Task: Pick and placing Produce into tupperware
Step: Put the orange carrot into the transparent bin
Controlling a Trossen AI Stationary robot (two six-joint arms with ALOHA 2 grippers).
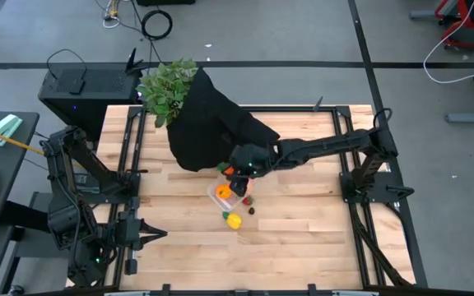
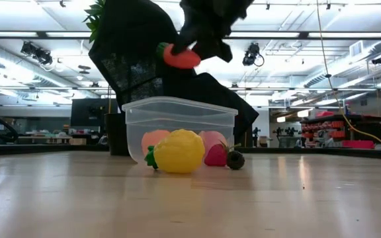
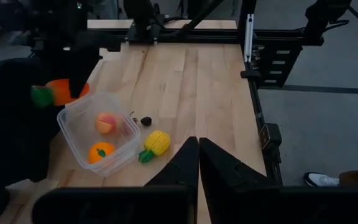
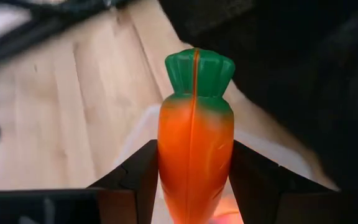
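Above table (image 1: 303, 247), right gripper (image 4: 194, 186) clamps carrot (image 4: 195, 143) over tupperware (image 2: 177, 122)

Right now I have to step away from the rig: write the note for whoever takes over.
Right gripper: shut on the carrot, held in the air above the tupperware.
Left gripper: shut, holding nothing, parked at the table's left edge.
In the tupperware: orange ball and pink-red fruit.
On the table beside it: yellow piece, red berry, dark berry.
Done: two pieces in.
Left: release the carrot into the tupperware, then pick up the three outside.
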